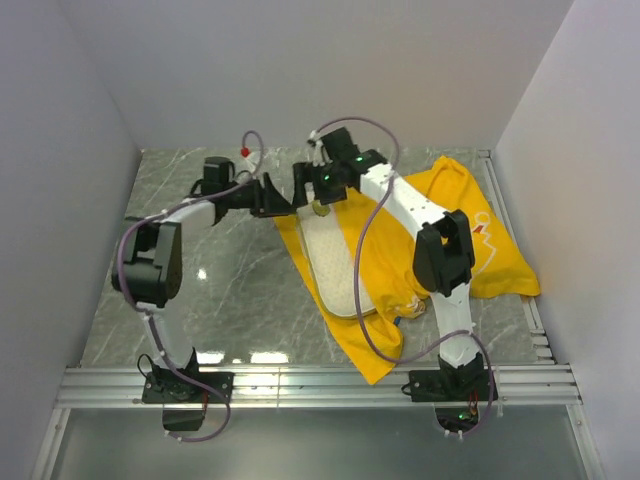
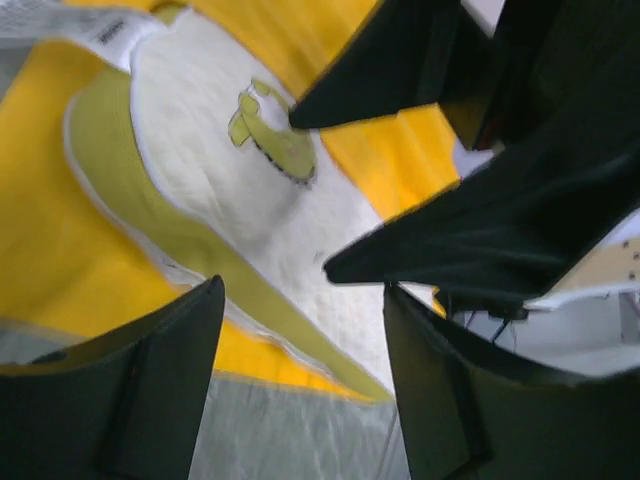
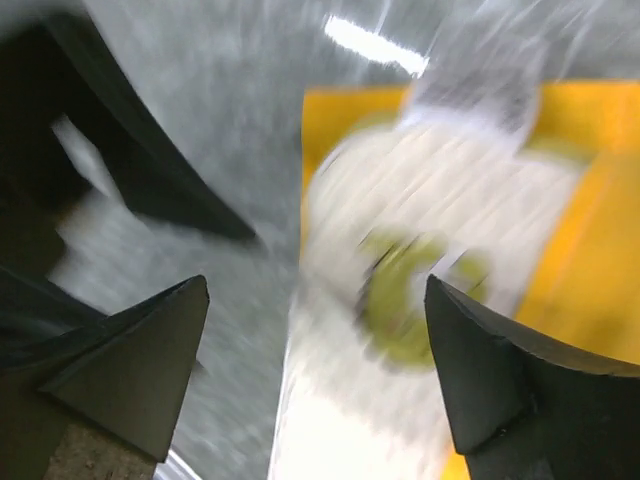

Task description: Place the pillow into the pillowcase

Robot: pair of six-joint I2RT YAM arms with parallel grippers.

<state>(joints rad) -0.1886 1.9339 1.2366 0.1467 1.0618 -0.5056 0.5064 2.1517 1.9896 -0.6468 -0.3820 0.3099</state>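
The cream-white pillow (image 1: 335,262) lies flat on top of the spread yellow pillowcase (image 1: 485,250), with its yellow logo (image 1: 320,208) at its far end. My left gripper (image 1: 283,197) is open and empty, just left of the pillow's far corner. My right gripper (image 1: 312,192) is open and empty above that same corner, fingers close to the left gripper's. The left wrist view shows the pillow (image 2: 250,215), its logo (image 2: 270,135), the pillowcase (image 2: 60,230) and my open left gripper (image 2: 302,288). The blurred right wrist view shows the pillow (image 3: 400,400) under my open right gripper (image 3: 315,282).
The grey marble table (image 1: 230,280) is boxed in by white walls at the left, back and right. Aluminium rails (image 1: 320,385) run along the near edge and a rail (image 1: 505,220) along the right side. The right arm (image 1: 440,250) reaches over the pillowcase.
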